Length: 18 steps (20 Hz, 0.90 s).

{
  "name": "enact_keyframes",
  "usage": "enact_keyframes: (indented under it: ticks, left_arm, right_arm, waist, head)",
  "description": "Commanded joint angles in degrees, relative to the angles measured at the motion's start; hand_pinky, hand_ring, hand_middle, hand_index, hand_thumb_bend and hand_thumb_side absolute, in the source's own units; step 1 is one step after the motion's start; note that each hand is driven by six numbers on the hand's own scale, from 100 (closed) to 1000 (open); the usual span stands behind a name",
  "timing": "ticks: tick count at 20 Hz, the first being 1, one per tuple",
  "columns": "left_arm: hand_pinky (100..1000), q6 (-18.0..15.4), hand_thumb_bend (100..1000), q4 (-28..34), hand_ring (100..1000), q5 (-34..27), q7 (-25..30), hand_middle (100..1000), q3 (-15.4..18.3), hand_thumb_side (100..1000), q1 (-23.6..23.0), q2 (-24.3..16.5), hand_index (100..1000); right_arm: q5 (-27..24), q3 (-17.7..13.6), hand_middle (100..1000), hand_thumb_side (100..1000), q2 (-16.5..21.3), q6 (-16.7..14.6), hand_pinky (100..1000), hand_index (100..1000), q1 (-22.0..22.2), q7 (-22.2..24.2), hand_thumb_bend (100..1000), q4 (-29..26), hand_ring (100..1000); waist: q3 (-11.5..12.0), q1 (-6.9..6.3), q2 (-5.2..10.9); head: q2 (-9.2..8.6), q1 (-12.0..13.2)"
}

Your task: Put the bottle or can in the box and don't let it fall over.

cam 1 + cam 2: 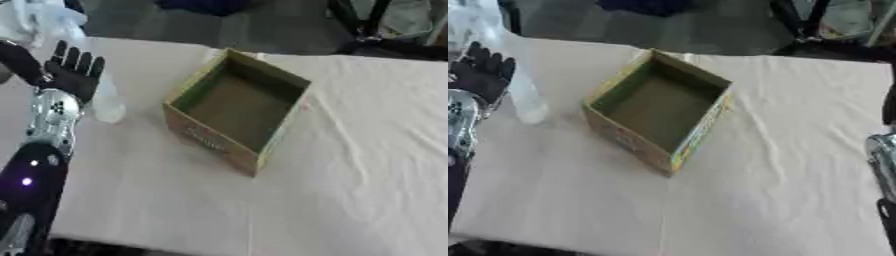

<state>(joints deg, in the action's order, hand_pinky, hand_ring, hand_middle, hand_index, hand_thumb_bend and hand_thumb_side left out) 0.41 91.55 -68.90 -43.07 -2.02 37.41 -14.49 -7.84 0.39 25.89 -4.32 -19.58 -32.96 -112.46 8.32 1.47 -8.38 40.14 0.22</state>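
1. My left hand (74, 70) comes in over the table's left edge, black fingers straight and pointing toward the far side. The back of the hand faces the camera, and the silver wrist and dark forearm trail down toward the near-left corner.

2. The clear bottle (98, 95) stands just beyond and to the right of that hand, near the table's left edge. It leans up and to the left toward the far-left corner, and its base rests on the cloth. The hand lies against it or just in front of it. I cannot tell whether they touch, and I see no finger wrapped round it.

3. The box (219, 142) is an open cardboard carton with yellow-green sides. It sits turned at an angle, near the middle of the table, well right of the bottle. Its brown floor is bare.

4. The table (780, 165) is covered by a pale, creased cloth.

5. Of my right arm (883, 165), only a silver-and-black section shows at the table's right edge in the right eye view. The hand itself is out of sight.
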Motion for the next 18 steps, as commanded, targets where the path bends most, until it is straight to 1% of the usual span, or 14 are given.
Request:
enact_keyframes:
  ticks: [1, 5, 13, 16, 18]
  left_arm:
    - [100, -0.41, 802, -0.7, 100, -0.87, -0.41, 100, 0.97, 1000, 2.07, -1.19, 1000]
    - [100, -0.67, 802, -3.01, 100, -1.44, -0.36, 100, 1.38, 1000, 3.64, -1.58, 1000]
    - [100, -0.64, 795, -6.99, 100, -3.2, 1.4, 100, 1.75, 1000, 6.41, -2.25, 999]
    - [100, -0.94, 791, -7.23, 100, -3.05, 2.4, 100, 1.83, 1000, 7.16, -2.46, 991]
    - [100, -1.19, 792, -6.17, 100, -2.57, 3.12, 100, 1.75, 1000, 7.3, -2.55, 989]
  right_arm:
    - [-0.33, -0.27, 973, 552, 0.6, -0.16, 1000, 870, -0.51, 0.16, 178, -1.03, 967]
    - [-0.39, -0.23, 973, 553, 0.48, -0.16, 1000, 870, -0.57, 0.16, 176, -1.05, 967]
    - [-0.51, -0.03, 975, 556, 0.24, -0.1, 1000, 870, -0.71, 0.27, 173, -1.05, 968]
    - [-0.55, 0.04, 975, 557, 0.24, -0.05, 1000, 870, -0.73, 0.33, 171, -1.05, 969]
    - [-0.58, 0.1, 976, 558, 0.24, 0.0, 1000, 870, -0.73, 0.39, 170, -1.02, 969]
  waist:
    - [-0.1, 0.0, 0.58]
    - [-0.22, 0.14, 0.48]
    - [-0.46, 0.31, 0.14]
    - [-0.56, 0.38, 0.06]
    - [-0.59, 0.38, 0.02]
  head:
    - [-0.44, 0.32]
    - [-0.57, 0.54]
    - [-0.55, 0.96]
    - [-0.58, 1.06]
    - [-0.59, 1.04]
